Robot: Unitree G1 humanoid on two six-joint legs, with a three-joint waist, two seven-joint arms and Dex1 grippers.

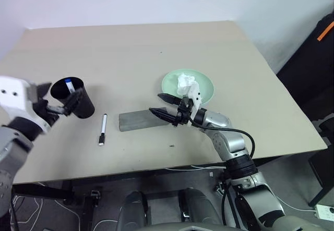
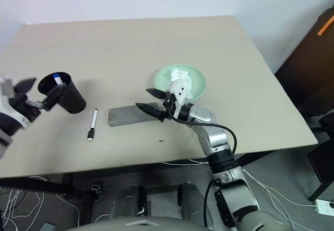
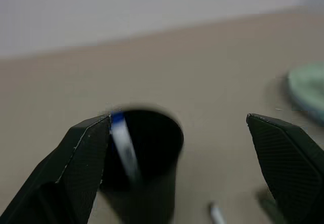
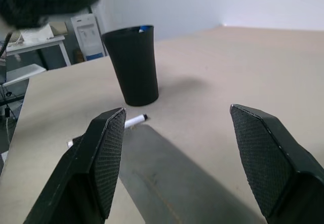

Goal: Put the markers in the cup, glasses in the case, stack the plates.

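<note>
The black cup (image 1: 78, 101) stands upright at the left of the table, with a blue-capped marker (image 1: 68, 85) leaning inside it. My left gripper (image 1: 56, 98) is open beside the cup's rim, holding nothing. Between cup and case, a black-capped marker (image 1: 103, 129) lies flat on the table. The grey case (image 1: 136, 120) lies flat near the middle. My right gripper (image 1: 155, 103) hovers open over the case's right end, with nothing between its fingers. A mint green plate (image 1: 206, 88) sits behind that hand. The glasses are out of view.
A crumpled white tissue (image 1: 185, 81) lies in the green plate. The beige table (image 1: 156, 48) stretches bare behind the objects. A black cable (image 1: 245, 137) runs along my right forearm near the table's front edge.
</note>
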